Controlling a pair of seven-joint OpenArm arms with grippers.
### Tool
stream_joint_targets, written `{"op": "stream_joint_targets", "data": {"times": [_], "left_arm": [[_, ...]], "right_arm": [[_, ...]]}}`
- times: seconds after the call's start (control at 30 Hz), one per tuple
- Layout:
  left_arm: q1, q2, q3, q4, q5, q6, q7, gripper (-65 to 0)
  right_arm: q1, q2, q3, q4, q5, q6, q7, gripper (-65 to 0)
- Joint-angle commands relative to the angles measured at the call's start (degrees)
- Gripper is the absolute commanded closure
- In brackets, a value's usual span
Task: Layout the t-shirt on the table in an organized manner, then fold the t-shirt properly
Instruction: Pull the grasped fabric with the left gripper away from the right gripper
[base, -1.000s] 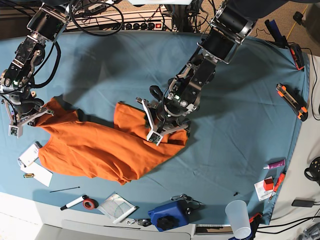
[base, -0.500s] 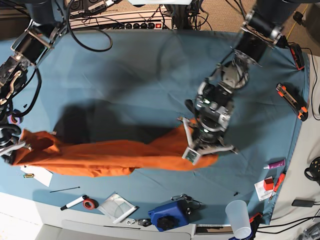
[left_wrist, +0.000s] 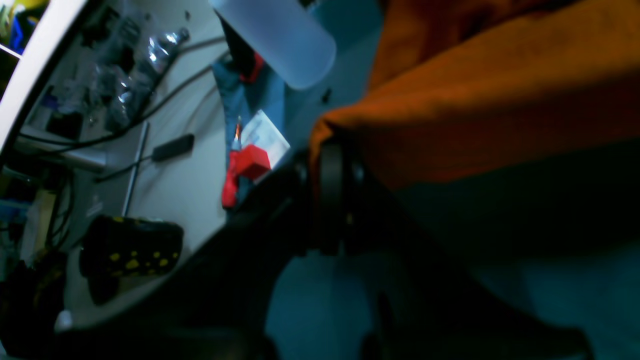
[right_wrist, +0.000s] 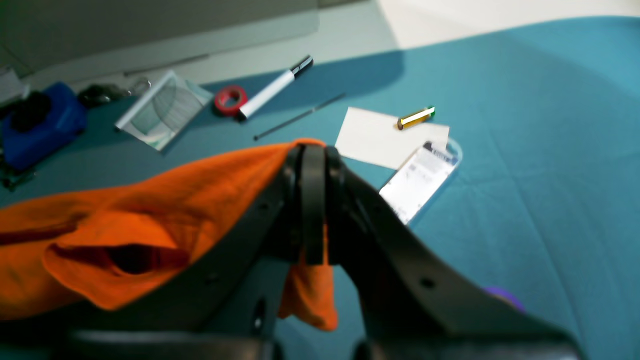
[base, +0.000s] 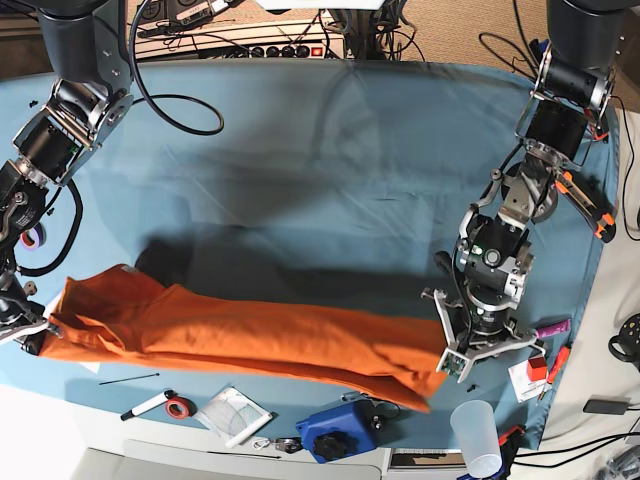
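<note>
The orange t-shirt (base: 250, 335) hangs stretched in a long band between my two grippers, well above the front of the teal-covered table (base: 300, 150). At the band's right end my left gripper (base: 447, 362) is shut on the fabric. The left wrist view shows its black fingers (left_wrist: 327, 165) pinching an orange edge of the t-shirt (left_wrist: 475, 100). The right gripper (base: 40, 330) is shut on the left end. In the right wrist view its fingers (right_wrist: 312, 165) clamp a fold of the t-shirt (right_wrist: 150, 210), which sags to the left.
A translucent cup (base: 476, 438), a blue box (base: 335, 430), a marker (base: 148, 404), red tape (base: 178, 407) and a paper sheet (base: 232, 412) lie along the front edge. Orange-black tools (base: 585, 203) and a purple pen (base: 550, 328) sit at the right. A white card (right_wrist: 385, 135) lies near the right gripper.
Both arms have swung apart and toward the front edge. The t-shirt, bunched mid-table a second ago, is now pulled out into a long band between them.
</note>
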Motion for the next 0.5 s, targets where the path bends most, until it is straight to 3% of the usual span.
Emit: {"op": "stream_joint_targets", "data": {"times": [0.0,0.17,0.47], "left_arm": [[-1.7,-0.5,-0.5,0.7,0.9,0.6,-0.9,0.0],[-0.9,-0.5,-0.5,0.7,1.1,0.7,1.1,0.0],[8.0,-0.5,-0.5,0.7,3.5,0.7,4.7,0.0]], "right_arm": [[1.8,1.3,0.1,0.7,0.3,-0.1,1.6,0.0],[1.8,1.3,0.1,0.7,-2.0,-0.1,-0.1,0.0],[1.1,1.1,0.1,0.7,-3.1,0.2,-9.3,0.0]]}}
